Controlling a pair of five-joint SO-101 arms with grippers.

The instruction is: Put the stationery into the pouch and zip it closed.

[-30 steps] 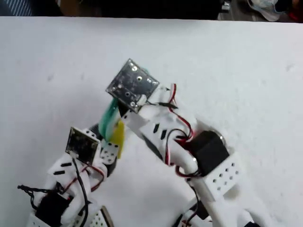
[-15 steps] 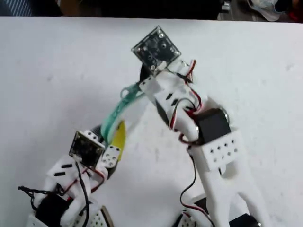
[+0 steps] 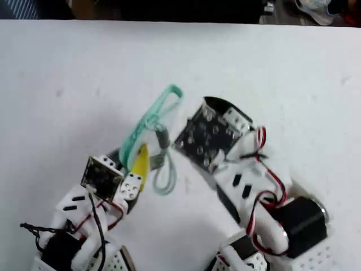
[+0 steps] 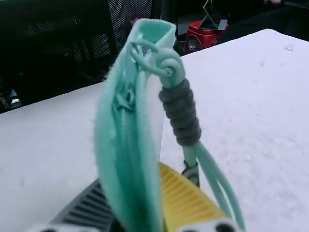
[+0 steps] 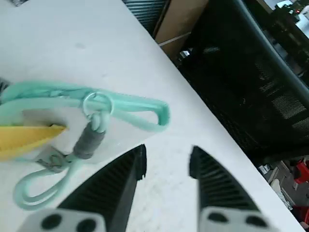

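White surface (image 3: 293, 62), dark room beyond its far edge; black mesh panels and a red object in the background of the wrist views.

Pouch (image 3: 148, 121): mint green, zip edge uppermost, standing on edge and slanting across the middle of the surface. Zip line runs the length of the top edge (image 4: 130, 145). A ring at the slider carries a grey-wrapped pull (image 3: 162, 138), with a mint cord loop (image 3: 164, 178) hanging off it onto the surface.

Left pincer (image 3: 134, 168): clamped on the near end of the pouch, with a dark ribbed finger (image 4: 87, 212) on one side and a yellow ribbed finger (image 4: 186, 203) on the other. The far end of the pouch stands free.

Right pincer (image 5: 166, 152): black fingers apart, nothing between them. It sits just beside the pouch's free end (image 5: 161, 113), on the pull's side, not touching the pouch. In the high view the right pincer (image 3: 223, 107) lies right of the pouch, its arm folded back toward the near edge.
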